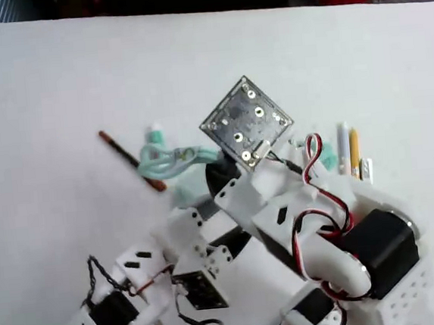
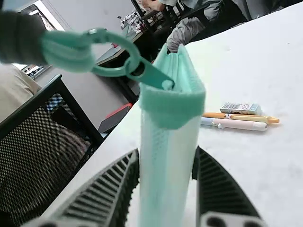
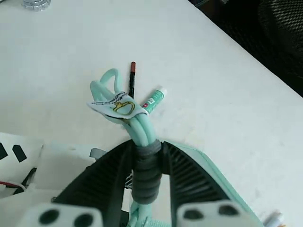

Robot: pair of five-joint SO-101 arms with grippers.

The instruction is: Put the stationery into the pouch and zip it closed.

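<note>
Opening stage: left end effector [image 2: 165, 152] clamps pouch [image 2: 173, 97], right end effector [image 3: 146, 146] pinches its strap [image 3: 120, 106]; pens [image 2: 236, 121] lie beyond, unloaded; unzipping likely next.

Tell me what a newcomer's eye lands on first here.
First comes the mint-green pouch, held upright between the fingers of the left gripper. Next is the right gripper, shut on the pouch's green strap. Loose stationery lies on the white table: an orange pen and a white pen side by side, and a red-brown pencil apart from them.
</note>
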